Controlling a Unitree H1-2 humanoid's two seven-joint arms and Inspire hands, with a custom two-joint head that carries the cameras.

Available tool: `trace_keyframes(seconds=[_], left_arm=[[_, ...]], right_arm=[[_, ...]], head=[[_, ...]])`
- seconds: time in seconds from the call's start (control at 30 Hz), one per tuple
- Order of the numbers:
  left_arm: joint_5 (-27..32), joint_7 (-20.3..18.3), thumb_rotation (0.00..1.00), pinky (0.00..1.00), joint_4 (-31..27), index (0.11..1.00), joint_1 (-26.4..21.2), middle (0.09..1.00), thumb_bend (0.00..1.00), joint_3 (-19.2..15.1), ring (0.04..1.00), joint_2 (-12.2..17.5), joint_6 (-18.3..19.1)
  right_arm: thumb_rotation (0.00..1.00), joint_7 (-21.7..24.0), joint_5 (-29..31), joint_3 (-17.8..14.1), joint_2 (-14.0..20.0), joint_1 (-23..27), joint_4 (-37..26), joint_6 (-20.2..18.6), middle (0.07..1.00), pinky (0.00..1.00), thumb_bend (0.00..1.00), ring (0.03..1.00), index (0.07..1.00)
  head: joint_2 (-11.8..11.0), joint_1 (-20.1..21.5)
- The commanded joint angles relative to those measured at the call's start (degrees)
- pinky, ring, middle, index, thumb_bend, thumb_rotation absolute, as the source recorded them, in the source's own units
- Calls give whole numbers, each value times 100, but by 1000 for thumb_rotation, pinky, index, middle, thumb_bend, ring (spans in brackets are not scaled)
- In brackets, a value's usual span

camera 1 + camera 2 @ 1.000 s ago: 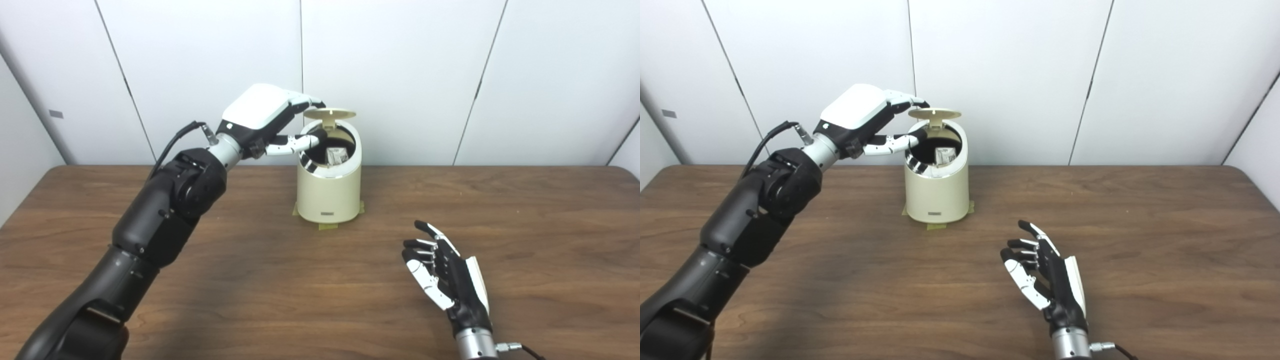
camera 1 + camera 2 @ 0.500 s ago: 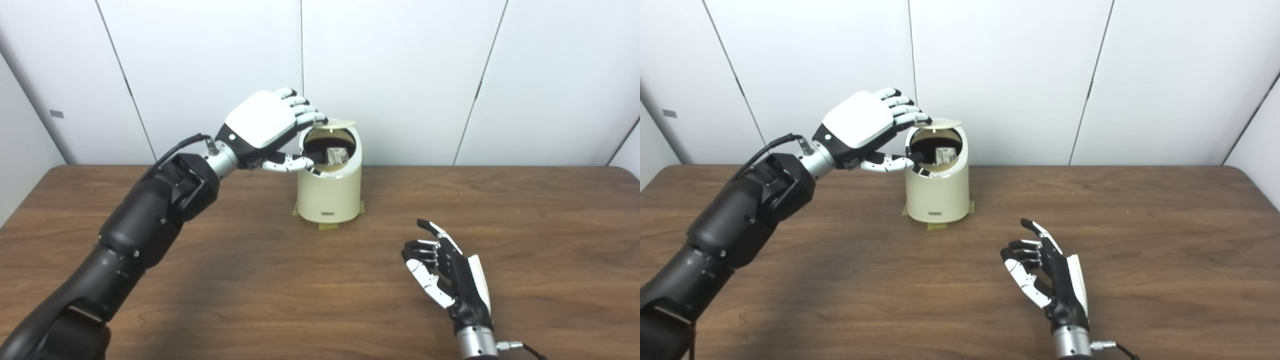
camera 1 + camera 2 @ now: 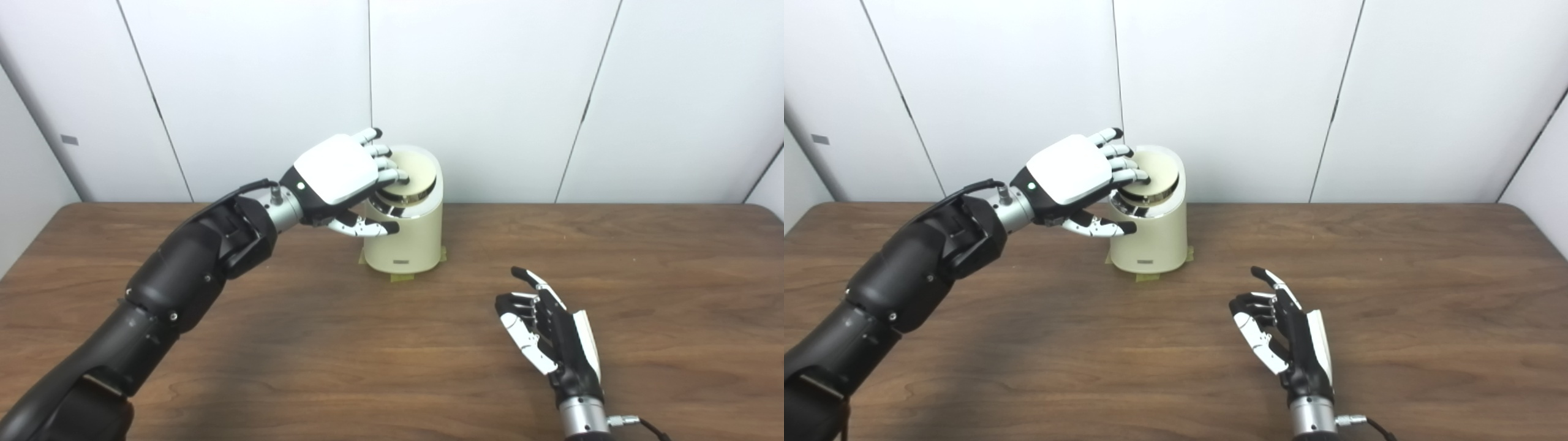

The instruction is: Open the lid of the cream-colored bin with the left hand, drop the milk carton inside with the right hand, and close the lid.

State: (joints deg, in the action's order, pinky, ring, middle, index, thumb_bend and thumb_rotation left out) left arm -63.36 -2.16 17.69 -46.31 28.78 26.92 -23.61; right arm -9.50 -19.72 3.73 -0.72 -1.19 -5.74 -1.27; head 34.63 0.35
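Left hand [image 3: 334,177] rests spread fingers [image 3: 392,177] on the lowered lid [image 3: 413,173] of the bin [image 3: 404,242]. Right hand [image 3: 1289,343] hovers empty, fingers apart, above open bench [image 3: 643,275].

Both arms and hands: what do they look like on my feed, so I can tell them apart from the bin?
Both arms are glossy black with bulky rounded joints and a silver metal wrist collar. The left hand has a white back plate bearing a small green dot, and white fingers with black tips. A black cable loops at its wrist. The right hand shows a black palm, white-and-black fingers, and a cable plugged at its wrist.
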Motion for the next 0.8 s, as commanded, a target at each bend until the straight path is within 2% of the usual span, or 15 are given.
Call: trace_keyframes(seconds=[0.0,0.1,0.23,0.3,0.53,0.6,0.77], left_arm=[[-43,225,845,962,-52,820,-288,817,472,-42,883,107,-38],[-58,291,835,957,-33,815,-246,810,472,-12,880,96,-82],[-93,298,882,961,-42,814,-205,811,465,43,880,111,-97],[-134,165,913,969,-149,823,-152,819,470,72,888,136,-54],[-323,166,877,965,-199,821,-63,819,453,172,886,162,-89],[-414,104,892,980,-238,813,-34,820,461,230,889,184,-66],[-468,-68,898,944,-322,781,71,805,471,317,872,219,-9]], right_arm=[[695,-126,-89,-14,16,13,173,178,639,556,326,622,815],[703,-139,-105,-14,36,32,198,189,646,565,322,636,817],[712,-171,-138,-20,36,36,202,167,649,582,333,643,821],[706,-203,-177,-15,40,34,215,172,644,589,336,638,820],[714,-267,-293,8,65,34,182,132,632,661,327,651,813],[739,-261,-306,3,67,31,158,99,629,673,329,654,815],[715,-265,-316,-12,70,27,95,82,627,706,330,667,808]], head=[[5,6],[10,12],[10,19],[10,19],[50,28],[65,15],[83,9]])
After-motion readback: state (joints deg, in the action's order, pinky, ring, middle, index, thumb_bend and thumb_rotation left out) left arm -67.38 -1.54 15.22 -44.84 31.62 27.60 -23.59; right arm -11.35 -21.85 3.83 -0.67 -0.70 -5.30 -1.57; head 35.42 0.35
